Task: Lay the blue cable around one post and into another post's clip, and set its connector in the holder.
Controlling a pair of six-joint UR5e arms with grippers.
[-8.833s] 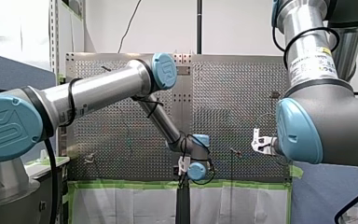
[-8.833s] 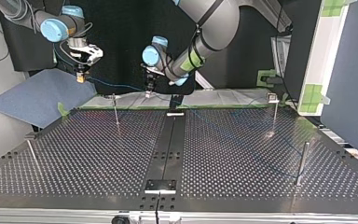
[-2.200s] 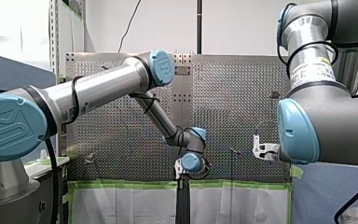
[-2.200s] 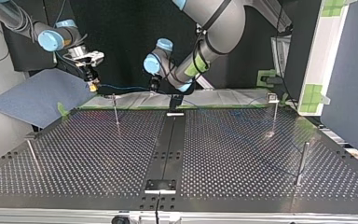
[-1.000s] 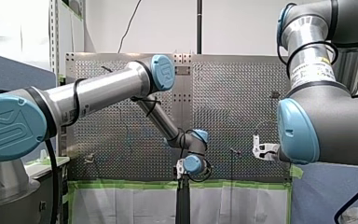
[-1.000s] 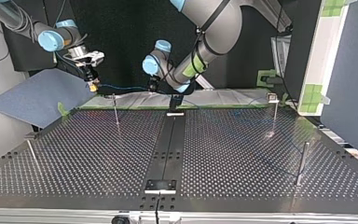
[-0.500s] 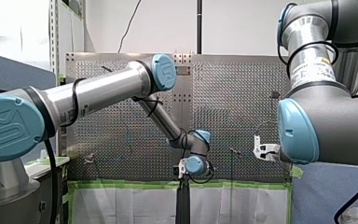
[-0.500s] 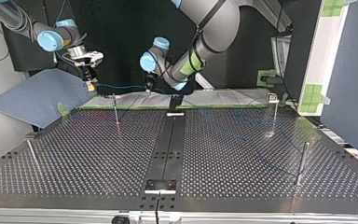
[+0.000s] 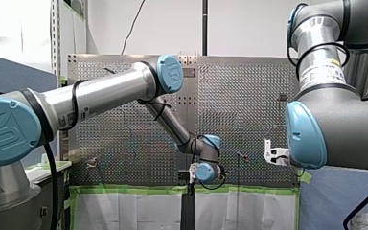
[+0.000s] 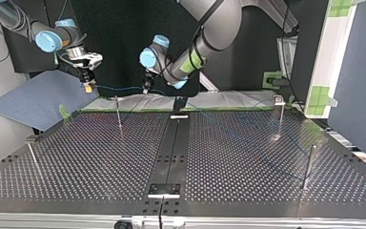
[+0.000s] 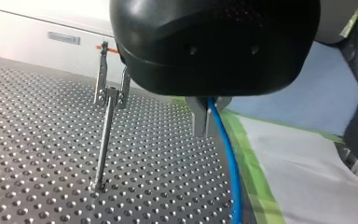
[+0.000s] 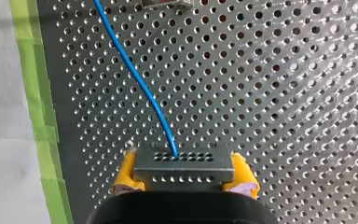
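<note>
My right gripper [image 12: 185,173] has its yellow pads [image 12: 128,170] clamped on the two ends of a grey connector [image 12: 182,161]. The blue cable [image 12: 135,79] leaves the connector's face and runs ahead over the perforated table [image 12: 284,93].

My left gripper [image 11: 205,119] has its narrow metal fingers pinched together on the same cable, which drops from them toward the green-taped table edge. Beside it stands a thin post [image 11: 103,140] with a metal clip [image 11: 111,91] on top. The cable hangs apart from that clip, not in it.

In the top view, both grippers hover off the table's far edge, and the cable stretches between them in the air. The connector is at the view's left, above the blue mat [image 10: 38,98], well away from the small bracket [image 10: 163,189] on the black centre strip [image 10: 171,148]. I cannot tell if that bracket is the holder.
</note>
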